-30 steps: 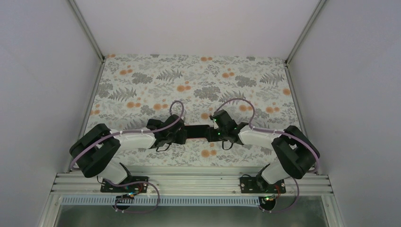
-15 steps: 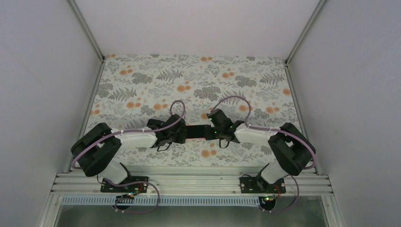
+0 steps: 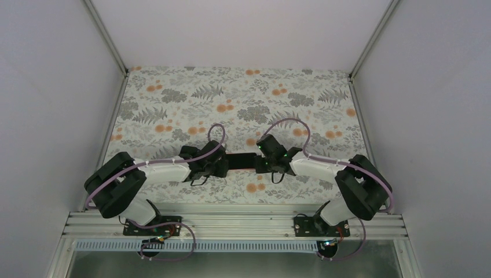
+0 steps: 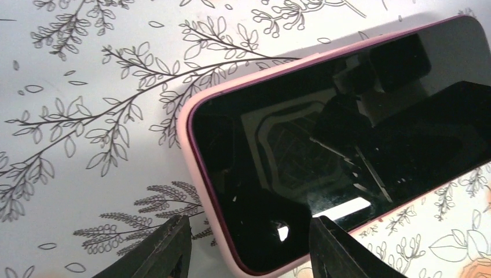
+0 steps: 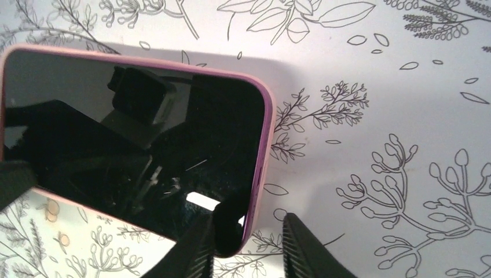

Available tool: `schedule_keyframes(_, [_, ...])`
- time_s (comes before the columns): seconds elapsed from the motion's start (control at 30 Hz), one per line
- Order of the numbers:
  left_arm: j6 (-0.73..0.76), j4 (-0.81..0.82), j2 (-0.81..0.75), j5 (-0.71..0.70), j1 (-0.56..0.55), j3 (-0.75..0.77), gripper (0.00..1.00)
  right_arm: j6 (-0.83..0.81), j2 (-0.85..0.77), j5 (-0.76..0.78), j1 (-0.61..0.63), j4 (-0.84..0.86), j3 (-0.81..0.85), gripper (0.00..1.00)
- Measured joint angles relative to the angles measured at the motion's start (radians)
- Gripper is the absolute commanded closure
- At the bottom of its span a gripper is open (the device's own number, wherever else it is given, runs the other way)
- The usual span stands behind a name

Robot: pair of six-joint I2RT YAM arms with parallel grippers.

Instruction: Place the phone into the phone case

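Patterned table (image 3: 173,92) holds one phone (image 4: 347,145), one pink case (image 4: 184,136).

Top cam overhead, far; wrist cams close; all share phone (image 3: 242,161)

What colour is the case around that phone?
The phone case is pink, with a darker magenta inner rim. The left wrist view shows it best.

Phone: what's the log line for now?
phone: in pink case, on table; left pincer: open at one end; right pincer: open at other end
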Motion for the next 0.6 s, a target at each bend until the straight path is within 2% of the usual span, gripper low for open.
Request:
schedule_keyframes(0.2, [0.002, 0.023, 0.002, 0.032, 0.0, -0.006, 0.54, 0.007, 0.036, 0.002, 0.0, 0.003, 0.036, 0.95])
schedule_keyframes(0.6, [0.001, 0.037, 0.004, 0.04, 0.006, -0.013, 0.59, 0.003, 0.11, 0.098, 0.042, -0.014, 0.112, 0.96])
